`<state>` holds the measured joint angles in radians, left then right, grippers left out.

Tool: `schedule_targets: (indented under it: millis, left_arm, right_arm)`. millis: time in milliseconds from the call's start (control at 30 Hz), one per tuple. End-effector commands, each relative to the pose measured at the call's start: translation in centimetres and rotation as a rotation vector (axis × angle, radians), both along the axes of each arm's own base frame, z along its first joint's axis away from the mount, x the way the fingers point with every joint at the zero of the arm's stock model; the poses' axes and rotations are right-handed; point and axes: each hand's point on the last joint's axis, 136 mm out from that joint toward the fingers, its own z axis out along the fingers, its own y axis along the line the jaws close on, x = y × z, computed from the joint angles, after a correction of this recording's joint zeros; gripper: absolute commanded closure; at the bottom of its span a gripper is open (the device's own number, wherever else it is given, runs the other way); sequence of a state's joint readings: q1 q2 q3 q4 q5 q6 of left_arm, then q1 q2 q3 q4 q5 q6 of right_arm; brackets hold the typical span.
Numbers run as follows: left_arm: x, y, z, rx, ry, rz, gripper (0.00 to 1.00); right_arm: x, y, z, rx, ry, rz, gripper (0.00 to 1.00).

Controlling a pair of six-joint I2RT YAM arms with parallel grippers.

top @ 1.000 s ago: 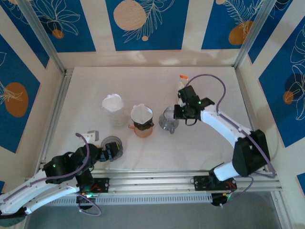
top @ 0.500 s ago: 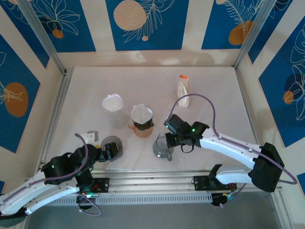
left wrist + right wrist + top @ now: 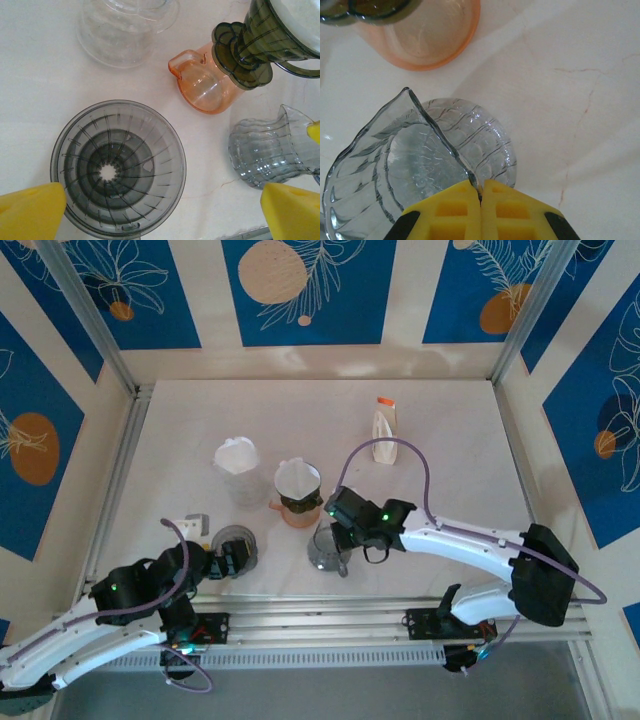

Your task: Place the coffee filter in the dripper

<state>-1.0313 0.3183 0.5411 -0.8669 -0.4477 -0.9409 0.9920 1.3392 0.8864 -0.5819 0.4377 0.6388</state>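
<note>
Firstly, the white veined table (image 3: 460, 420) carries every item noted below.

Right arm (image 3: 470, 545): stretched across the near half of the table toward its centre. The right tool (image 3: 480, 192) is pinched fully together on the thin rim of a clear ribbed glass vessel (image 3: 420, 165), which stands just in front of the orange server.

Left arm (image 3: 90, 625): low at the near left corner. The left tool (image 3: 160, 215) is spread wide and grips nothing. A smoke-grey dripper (image 3: 117, 170) sits upright on the table between its yellow fingers (image 3: 30, 210); contact with them cannot be confirmed.

Clear holder (image 3: 237, 485): left of centre, carrying a white stack of filters (image 3: 236, 454).

Orange server (image 3: 205, 87): just right of the holder, with a dark green dripper (image 3: 247, 55) seated on top.

Coffee filter (image 3: 298, 478): white, cone-shaped, sitting open inside the dark green dripper.

White bottle (image 3: 384, 435): orange cap, toward the back right, well apart from the other vessels.

Small white and grey piece (image 3: 190, 524): near the left edge, just behind the smoke-grey dripper.
</note>
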Motion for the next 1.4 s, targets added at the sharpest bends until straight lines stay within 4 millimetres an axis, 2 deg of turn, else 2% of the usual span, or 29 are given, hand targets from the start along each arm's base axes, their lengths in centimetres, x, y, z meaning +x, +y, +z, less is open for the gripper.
schedule_targets:
  millis: [0,167,400,567,700,800,933,1167,1300,1367]
  left_arm:
    - [0.2,-0.2,0.1,0.0,-0.005,-0.006,0.0]
    - [0.1,-0.1,0.3,0.004,-0.005,-0.007,0.0]
    - [0.1,-0.1,0.0,0.01,0.009,0.0,0.0]
    - [0.1,0.9,-0.7,0.059,0.046,0.053,0.01]
    - [0.2,1.9,-0.9,0.101,0.066,0.107,0.11]
    - [0.2,3.4,-1.0,0.127,0.083,0.182,0.22]
    - [0.0,4.8,-1.4,0.147,0.111,0.251,0.31]
    - [0.0,4.1,-4.7,0.149,0.25,0.283,0.41]
    - [0.1,3.3,-7.2,0.085,0.35,0.28,0.49]
    - [0.4,3.0,-7.6,0.06,0.359,0.28,0.54]
  right_arm:
    - [0.9,1.1,0.4,0.023,-0.028,-0.023,0.92]
    - [1.1,1.9,0.6,0.043,-0.03,-0.023,0.86]
    - [1.2,2.8,0.4,0.05,-0.015,-0.012,0.83]
    - [1.3,2.2,0.8,0.042,-0.036,-0.032,0.67]
    - [1.4,1.8,2.1,0.056,-0.067,-0.037,0.51]
    - [1.4,1.3,3.4,0.073,-0.1,-0.044,0.47]
    - [1.3,0.7,4.9,0.105,-0.137,-0.05,0.46]
    - [0.9,0.1,6.5,0.139,-0.168,-0.048,0.45]
    - [0.6,-0.3,6.8,0.151,-0.177,-0.05,0.45]
    - [0.5,-0.5,6.8,0.156,-0.179,-0.053,0.45]
